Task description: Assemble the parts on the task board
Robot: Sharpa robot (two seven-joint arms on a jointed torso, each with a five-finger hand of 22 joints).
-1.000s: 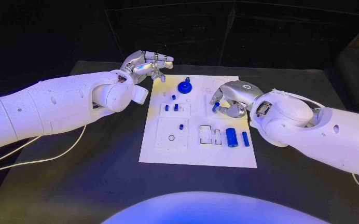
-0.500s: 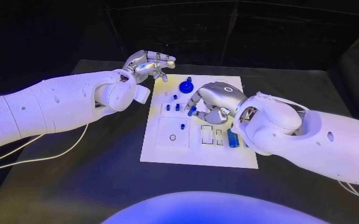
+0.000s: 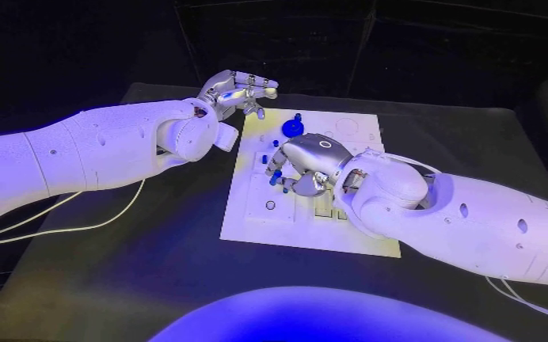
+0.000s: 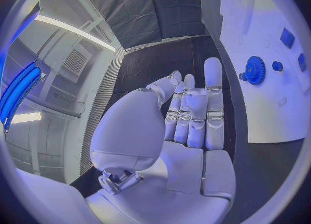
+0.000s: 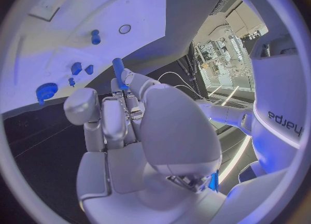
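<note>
Head view: the white task board (image 3: 299,223) lies in the middle of the black surface (image 3: 137,279). The left robot hand (image 3: 237,93) hovers above the board's far left corner, fingers loosely curled and apart, with nothing in them. The right robot hand (image 3: 299,165) is over the middle of the board, fingers bent downward; a small blue part shows at its fingertips, though contact is hard to judge from this angle. A blue gear (image 3: 292,128) stands on the far part of the board, between the two hands. A small blue peg (image 3: 263,159) sits just left of the right hand.

Left wrist view: the left hand's fingers (image 4: 212,99) are extended side by side and hold nothing. The board (image 4: 272,6) lies beyond them, carrying the gear (image 4: 255,70), a small round blue part (image 4: 277,66) just beside it, and two blue blocks (image 4: 287,37) farther along.

Right wrist view: the right hand pinches a blue cylinder (image 5: 119,71) between thumb and fingers, held above the board (image 5: 129,6). On the board are the gear (image 5: 46,91), two small blue blocks (image 5: 82,69), a short blue peg (image 5: 95,37) and a round hole (image 5: 124,28).
</note>
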